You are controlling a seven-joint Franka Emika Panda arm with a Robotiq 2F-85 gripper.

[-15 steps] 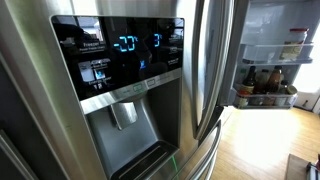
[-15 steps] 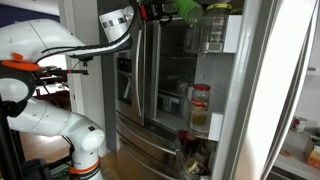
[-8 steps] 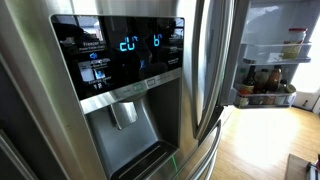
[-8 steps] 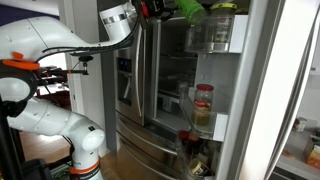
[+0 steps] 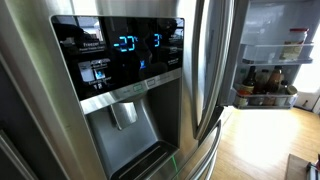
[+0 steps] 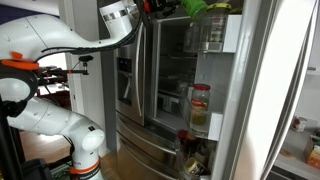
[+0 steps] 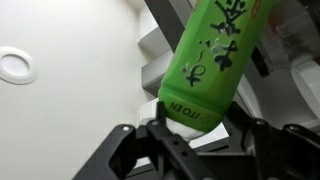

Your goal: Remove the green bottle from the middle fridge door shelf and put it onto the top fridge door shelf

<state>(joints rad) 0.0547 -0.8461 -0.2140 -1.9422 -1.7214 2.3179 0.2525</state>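
Note:
The green bottle fills the wrist view, bright green with dark lettering, its neck end held between my gripper's black fingers. In an exterior view the bottle is high at the top of the frame, at the level of the top door shelf, with my gripper shut on it beside the open fridge door. A red-lidded container stands on the middle door shelf.
The steel fridge front with the blue display and dispenser fills an exterior view. Brown bottles stand on a door shelf at right. The white robot arm reaches from the left. Items sit on the lowest door shelf.
My gripper with the green bottle has shifted slightly up and towards the top door shelf. The fridge display digits flickered.

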